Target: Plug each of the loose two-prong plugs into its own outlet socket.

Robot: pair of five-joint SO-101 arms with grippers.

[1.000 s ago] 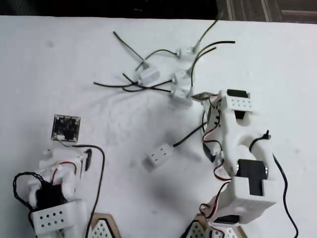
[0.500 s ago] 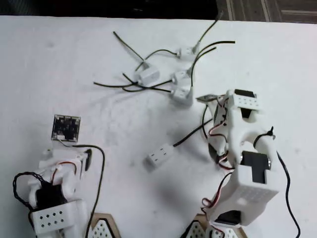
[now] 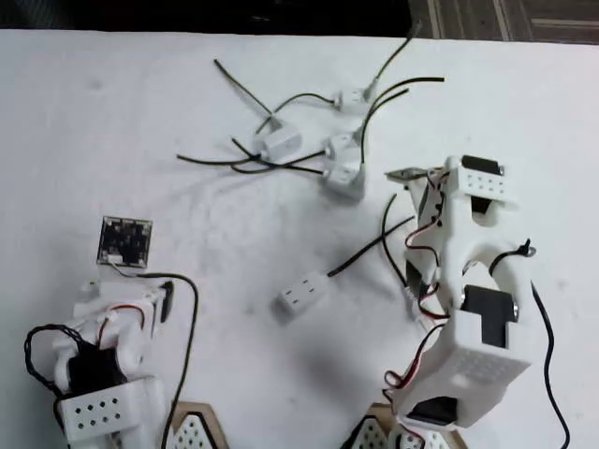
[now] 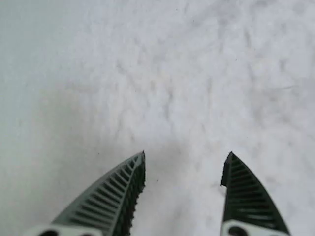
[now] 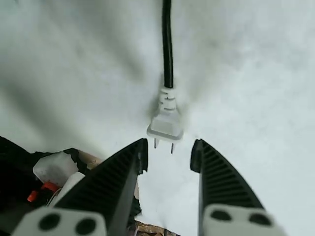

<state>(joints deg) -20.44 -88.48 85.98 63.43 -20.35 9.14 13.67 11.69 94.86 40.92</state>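
A white two-prong plug (image 5: 166, 123) on a black cord lies on the white table, its prongs pointing at my right gripper (image 5: 169, 150). That gripper is open; the prongs sit just ahead of the gap between its fingertips, apart from both. From above, the right gripper (image 3: 404, 175) hangs right of a cluster of white plugs and sockets (image 3: 342, 168) with black cords. A white outlet block (image 3: 301, 293) on a black cord lies mid-table. My left gripper (image 4: 182, 157) is open over bare table near the front left.
A small black square board (image 3: 124, 240) lies just beyond the left arm (image 3: 108, 327), wired to it by a black cable. More plugs and cords (image 3: 281, 142) spread across the back middle. The table's far left and far right are bare.
The right arm has swung to the right, carrying its gripper away from the cluster of plugs. The left arm, the outlet block and the plugs have stayed put.
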